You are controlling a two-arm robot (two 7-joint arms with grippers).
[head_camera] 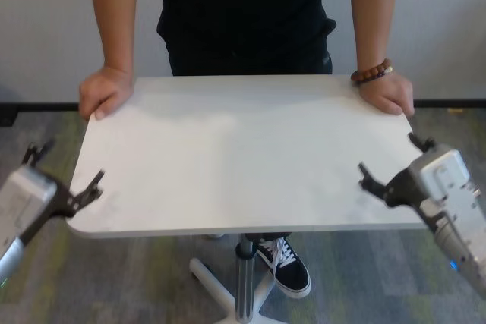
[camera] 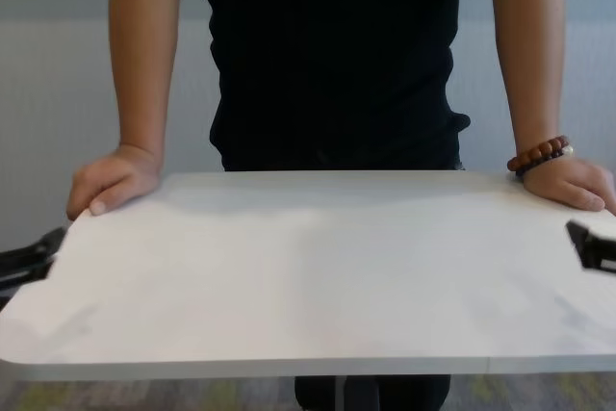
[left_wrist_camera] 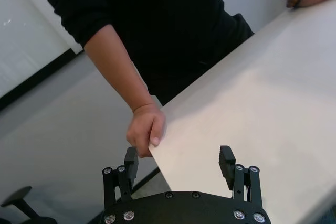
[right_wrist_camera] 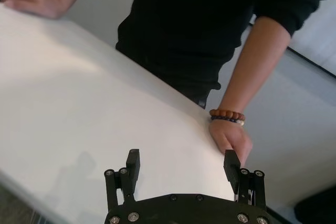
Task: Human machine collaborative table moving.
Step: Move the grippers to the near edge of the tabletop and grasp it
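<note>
The white table (head_camera: 243,157) stands on a silver pedestal pole (head_camera: 244,278) between me and the human (head_camera: 243,13). The human, in black, holds both far corners: one hand (head_camera: 106,90) on the left, the hand with the bead bracelet (head_camera: 372,73) on the right. My left gripper (head_camera: 64,168) is open at the table's left side near the near corner; in the left wrist view (left_wrist_camera: 178,162) the table edge (left_wrist_camera: 173,145) runs between its jaws. My right gripper (head_camera: 395,161) is open at the right side; in the right wrist view (right_wrist_camera: 182,163) it straddles the tabletop edge (right_wrist_camera: 210,150).
The human's black-and-white shoe (head_camera: 288,265) is under the table beside the white base legs (head_camera: 213,282). Grey patterned carpet (head_camera: 364,278) lies all round. A pale wall with a black skirting strip (head_camera: 448,102) is behind the human.
</note>
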